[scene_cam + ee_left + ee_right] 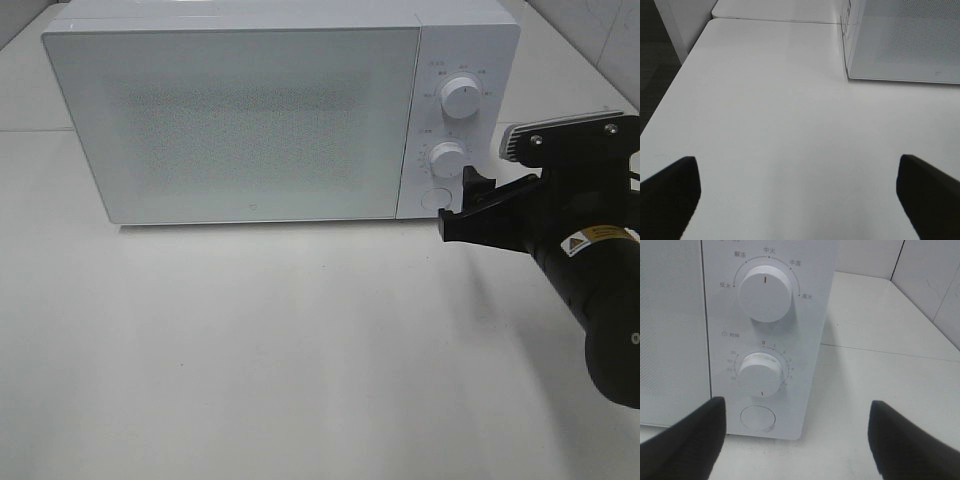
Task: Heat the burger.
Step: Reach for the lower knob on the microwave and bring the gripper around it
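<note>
The white box-shaped microwave oven is seen whole only from the high camera, door shut, standing on the white counter. The black right hand is poised just beside the control panel, fingers spread wide, nothing gripped. Its wrist view picks out the upper white knob, the lower timer knob and the round push-button. The left hand is shown only by its own camera: fully spread, empty, above the counter. The burger cannot be made out anywhere; the oven's inside is hidden by the frosted door.
</note>
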